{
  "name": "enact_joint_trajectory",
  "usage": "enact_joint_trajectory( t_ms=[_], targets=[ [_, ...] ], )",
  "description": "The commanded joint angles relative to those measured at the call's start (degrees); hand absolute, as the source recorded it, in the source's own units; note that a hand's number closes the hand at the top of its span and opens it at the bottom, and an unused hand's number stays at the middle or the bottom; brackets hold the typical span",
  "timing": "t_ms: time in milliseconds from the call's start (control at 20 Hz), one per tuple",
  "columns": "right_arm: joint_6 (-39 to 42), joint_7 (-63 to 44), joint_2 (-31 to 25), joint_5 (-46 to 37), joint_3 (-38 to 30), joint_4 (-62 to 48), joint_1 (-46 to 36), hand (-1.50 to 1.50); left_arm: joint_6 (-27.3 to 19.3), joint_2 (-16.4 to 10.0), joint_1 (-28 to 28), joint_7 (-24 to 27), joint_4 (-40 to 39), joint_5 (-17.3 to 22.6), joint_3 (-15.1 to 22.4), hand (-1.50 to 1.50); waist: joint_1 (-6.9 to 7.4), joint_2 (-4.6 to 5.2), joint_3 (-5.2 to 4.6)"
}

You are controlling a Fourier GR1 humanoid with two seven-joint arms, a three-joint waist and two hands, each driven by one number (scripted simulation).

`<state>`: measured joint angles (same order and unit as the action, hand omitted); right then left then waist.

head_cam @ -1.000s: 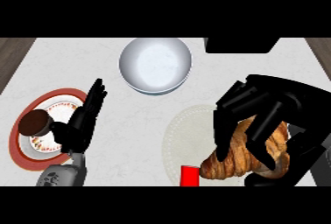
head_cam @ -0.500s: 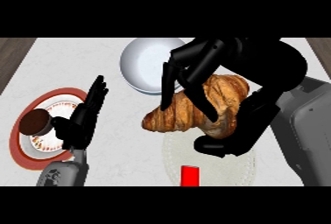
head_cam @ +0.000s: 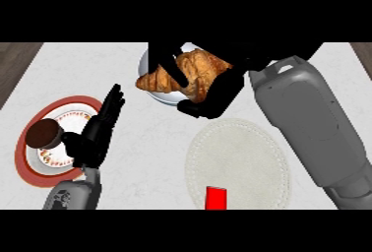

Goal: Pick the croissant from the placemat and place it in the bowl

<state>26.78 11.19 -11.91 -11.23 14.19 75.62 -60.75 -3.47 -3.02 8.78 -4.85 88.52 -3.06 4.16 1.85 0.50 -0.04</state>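
Our right hand (head_cam: 218,94) has its black fingers curled round the golden-brown flaky croissant (head_cam: 190,73) and holds it over the white round bowl (head_cam: 163,96). We cannot tell whether the croissant touches the bowl. Nearer to us lies the round cream woven placemat (head_cam: 240,152), with a small red block (head_cam: 216,198) at its near edge. Our left hand (head_cam: 98,133) rests with its fingers straight beside the red-rimmed plate (head_cam: 29,165), which bears a dark brown round pastry (head_cam: 45,134).

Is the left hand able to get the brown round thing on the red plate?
Probably yes. The open left hand rests right beside the brown round thing on the red plate, with nothing between them.
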Motion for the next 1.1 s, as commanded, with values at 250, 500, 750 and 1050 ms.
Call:
enact_joint_trajectory(
  t_ms=[250,500,750,1050],
  targets=[
    [-14.3,17.2,4.7,-14.5,0.7,-28.8,-6.8,1.5,0.1,0.0,-0.2,0.0,1.1,-0.2,0.0,0.0,0.71,0.27,0.0],
    [-23.2,22.0,9.8,-19.3,1.3,-42.1,-10.1,1.5,0.7,0.4,3.3,-0.1,-1.6,-0.1,0.0,0.0,1.31,0.79,-0.03],
    [-18.7,29.4,6.6,-21.0,1.6,-53.1,-11.7,1.5,0.1,1.0,3.2,-0.8,-1.4,-0.6,0.4,0.0,1.9,1.09,0.0],
    [-12.0,30.1,9.9,-20.1,0.5,-61.7,-14.2,-1.5,-0.3,1.6,2.6,-0.6,0.4,-1.4,1.6,0.0,3.4,1.44,0.02]
  ],
)
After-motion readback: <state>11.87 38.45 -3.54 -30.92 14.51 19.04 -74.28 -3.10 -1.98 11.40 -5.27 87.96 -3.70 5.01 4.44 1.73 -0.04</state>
